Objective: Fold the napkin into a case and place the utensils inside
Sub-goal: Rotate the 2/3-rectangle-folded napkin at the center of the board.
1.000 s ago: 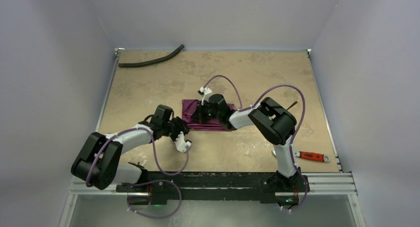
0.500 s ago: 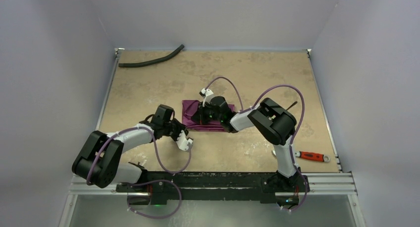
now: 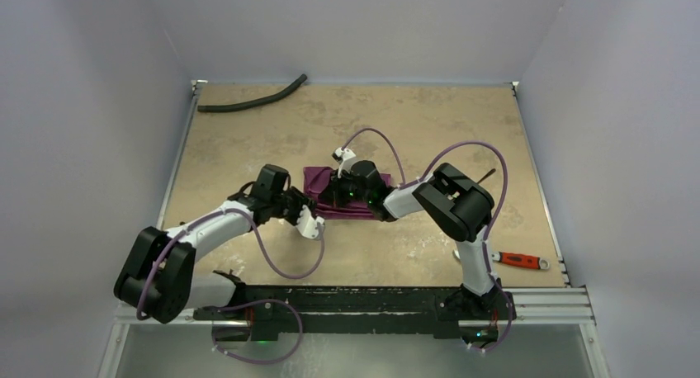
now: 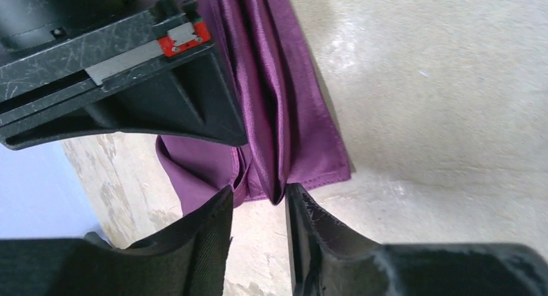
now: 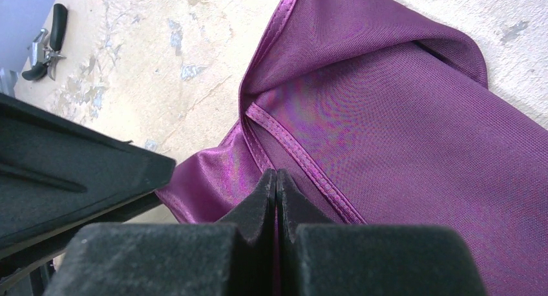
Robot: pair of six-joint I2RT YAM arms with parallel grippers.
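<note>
The plum-purple napkin (image 3: 323, 203) lies folded in a small rectangle at mid-table. My right gripper (image 3: 351, 184) sits on top of it. In the right wrist view its fingertips (image 5: 276, 176) are shut, with a sliver of the napkin (image 5: 400, 128) pinched between them beside a stitched hem. My left gripper (image 3: 310, 222) is at the napkin's near-left corner. In the left wrist view its gripper (image 4: 258, 202) is open, with a fold of the napkin's (image 4: 291, 115) edge at the gap between its tips. A thin dark handle (image 3: 489, 175), perhaps the spoon, pokes out behind my right arm. The fork is not clearly seen.
A long black hose (image 3: 252, 97) lies at the far left corner. A red-handled tool (image 3: 520, 260) lies at the near right. The right gripper's black body (image 4: 110, 63) looms close above the left fingers.
My left gripper has risen a little, still at the napkin's near-left corner. The right gripper has stayed on the napkin, shifting only slightly.
</note>
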